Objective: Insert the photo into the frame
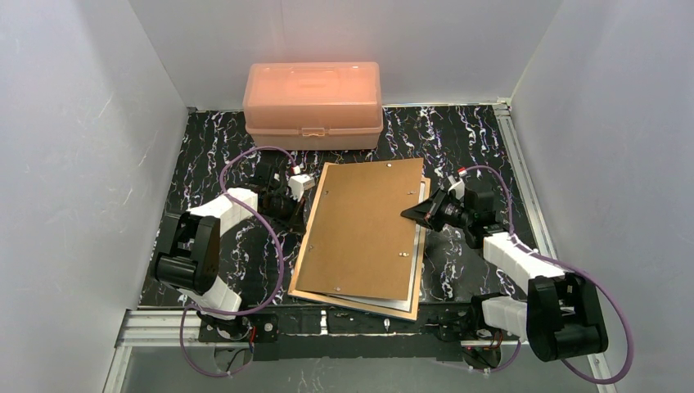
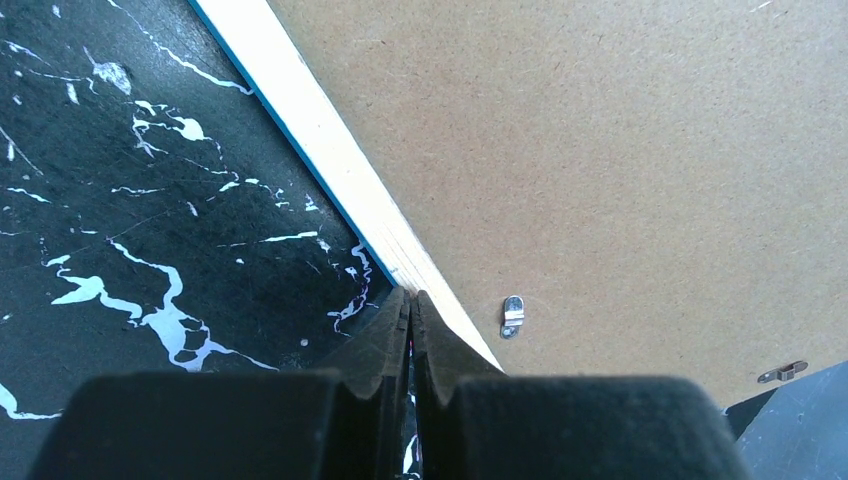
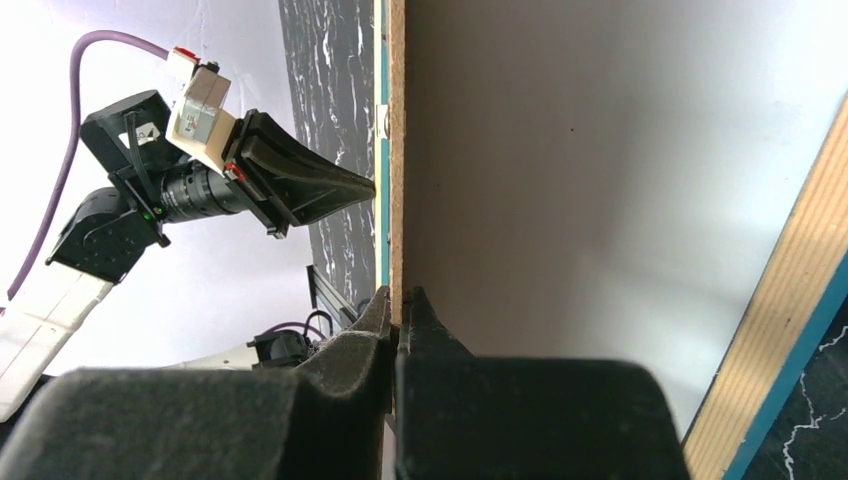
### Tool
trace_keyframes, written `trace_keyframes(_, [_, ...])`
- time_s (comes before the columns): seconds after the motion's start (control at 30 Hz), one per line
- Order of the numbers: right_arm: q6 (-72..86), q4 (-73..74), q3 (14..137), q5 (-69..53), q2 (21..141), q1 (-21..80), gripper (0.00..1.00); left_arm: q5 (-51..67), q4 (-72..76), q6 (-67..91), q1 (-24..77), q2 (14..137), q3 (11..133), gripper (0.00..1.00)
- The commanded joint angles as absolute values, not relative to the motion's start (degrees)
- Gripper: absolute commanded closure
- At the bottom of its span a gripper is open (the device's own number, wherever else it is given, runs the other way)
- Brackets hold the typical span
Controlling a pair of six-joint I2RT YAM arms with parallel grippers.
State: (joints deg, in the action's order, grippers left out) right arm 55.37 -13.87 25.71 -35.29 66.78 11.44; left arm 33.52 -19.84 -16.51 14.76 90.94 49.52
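Right wrist: right claw (image 3: 400, 300) pinches the backing (image 1: 360, 229) edge; left claw (image 2: 411, 298) pressed together; photo hidden.

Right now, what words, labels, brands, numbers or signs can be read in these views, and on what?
No text is readable in any view.
On the salmon-pink plastic box: a raised marking on the lid, too blurred to read.
On the brown fibreboard backing: bare, no print.
On the white plastic block at the left wrist: no legible marking.
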Motion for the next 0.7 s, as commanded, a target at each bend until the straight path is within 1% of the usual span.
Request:
trace_keyframes(0.0, [55.88, -14.38, 25.04, -32.67, 64.34, 11.87, 0.99, 31.03, -23.38, -17.66, 15.86, 91.97, 46.94, 1.00])
trace_keyframes(0.2, [56.06, -12.36, 24.89, -31.41, 61.76, 11.83, 0.99, 30.43, -23.47, -17.93, 15.90, 91.98, 46.76, 1.00])
trace_keyframes(0.4, [55.93, -14.13, 25.45, -33.02, 60.45, 11.79, 0.99, 30.16, -23.60, -17.75, 15.90, 92.03, 46.93, 1.00])
trace_keyframes(0.67, [55.98, -13.93, 25.43, -35.12, 65.55, 11.86, 0.99, 30.24, -23.72, -17.50, 15.91, 92.36, 47.23, 1.00])
